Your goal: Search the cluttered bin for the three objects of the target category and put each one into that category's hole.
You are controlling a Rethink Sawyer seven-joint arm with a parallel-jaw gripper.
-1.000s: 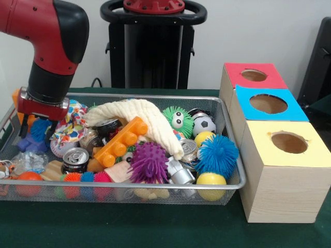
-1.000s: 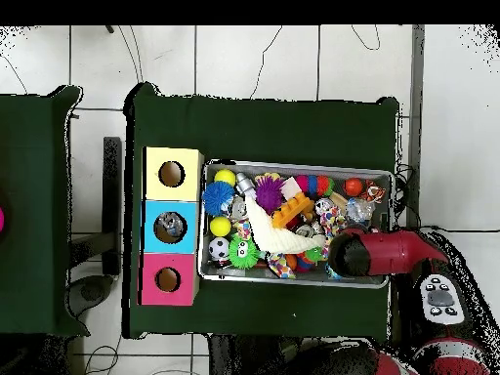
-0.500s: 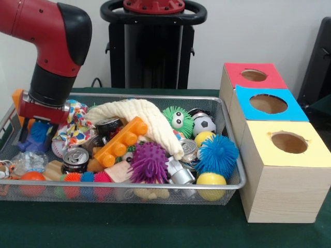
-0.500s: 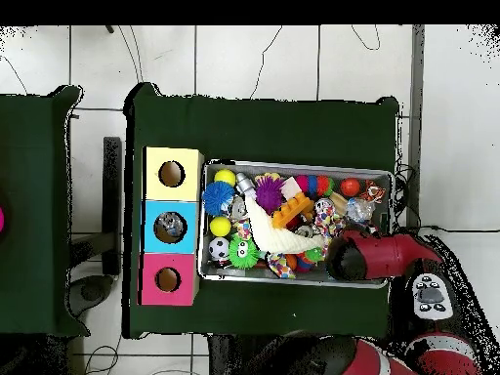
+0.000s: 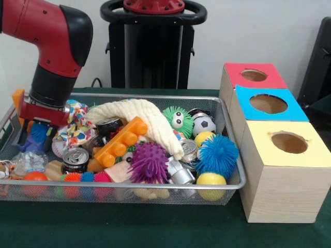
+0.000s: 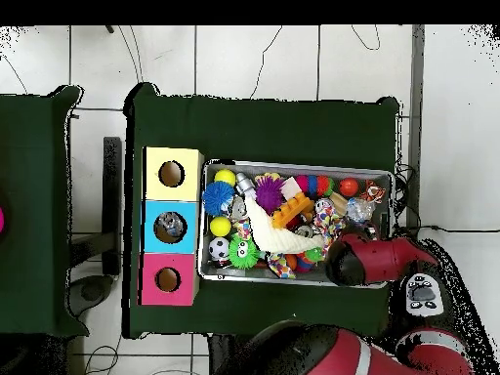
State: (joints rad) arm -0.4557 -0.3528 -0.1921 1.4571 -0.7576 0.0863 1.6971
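Dark green cloth covers the table (image 5: 155, 230), where the wide silver wire-mesh bin (image 5: 155, 184) sits packed with toys, cans and cloth. Just beside the bin's end stands a row of three pale wooden boxes; the middle one carries the round hole with the bright blue surround (image 5: 268, 104). Over the bin's opposite end, the red and black arm lowers its gripper (image 5: 35, 135), whose dark fingers (image 5: 23, 138) flank a spiky blue ball (image 5: 39, 131); they are open and do not clamp it.
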